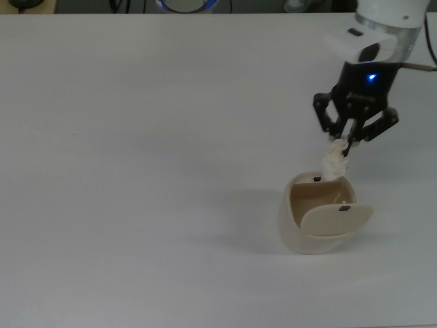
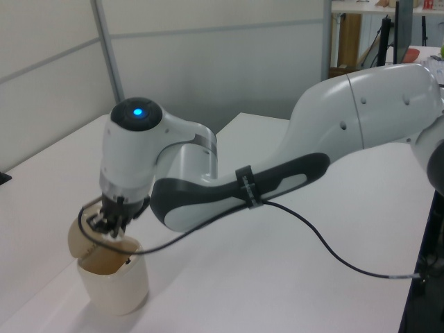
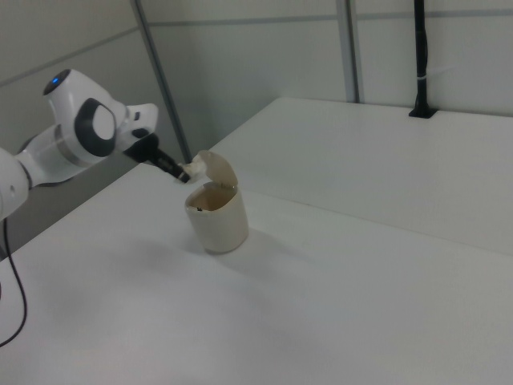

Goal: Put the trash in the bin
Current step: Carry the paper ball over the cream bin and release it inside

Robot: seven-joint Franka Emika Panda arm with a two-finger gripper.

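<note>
Off-white trash hung pinched in the closed gripper at the top view's right, just above the cream bin's upper rim. We judged the carry nearly done; next we needed to centre over the tan opening, then release.

the bin stands alone on the white table, with bare tabletop all round it. its mouth gapes upward, but the swing lid tilts across the top view's lower side, barring that approach.
</note>
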